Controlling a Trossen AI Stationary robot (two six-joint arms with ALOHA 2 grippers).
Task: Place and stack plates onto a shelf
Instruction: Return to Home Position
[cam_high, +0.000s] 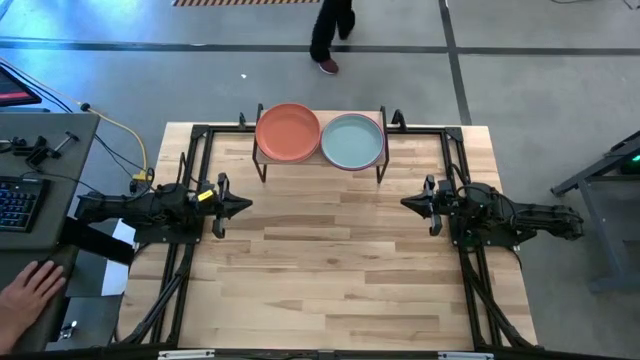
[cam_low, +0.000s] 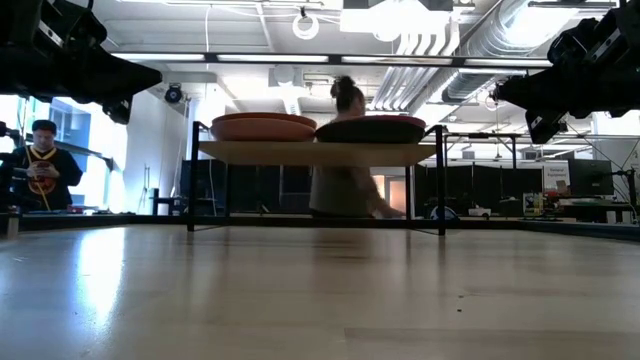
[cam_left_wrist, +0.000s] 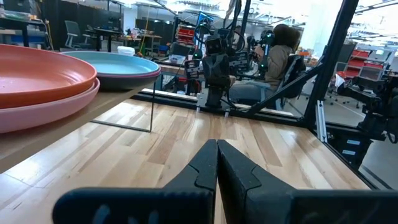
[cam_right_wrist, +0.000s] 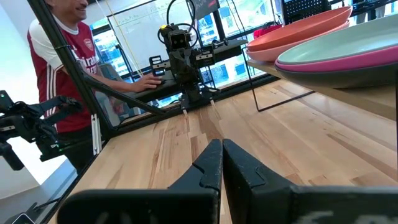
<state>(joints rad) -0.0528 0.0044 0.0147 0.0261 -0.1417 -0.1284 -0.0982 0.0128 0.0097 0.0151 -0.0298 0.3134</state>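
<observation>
Two stacks of plates stand side by side on the shelf (cam_high: 320, 160) at the table's far edge. The left stack has the orange-red plate (cam_high: 288, 131) on top of a pale pink one (cam_left_wrist: 43, 109). The right stack has the pale teal plate (cam_high: 352, 140) on top, a magenta one (cam_right_wrist: 348, 61) under it and a dark grey one (cam_right_wrist: 354, 76) at the bottom. The cream plate does not show. My left gripper (cam_high: 246, 206) hovers shut over the table's left side. My right gripper (cam_high: 406, 203) hovers shut over the right side. Both point toward the table's middle.
The shelf stands on thin black legs (cam_high: 264, 170) near the far edge. A person stands behind the table (cam_low: 345, 150), another beyond its left side (cam_low: 40, 165). A hand (cam_high: 30, 290) rests near a keyboard (cam_high: 15, 200) on the desk left of the table.
</observation>
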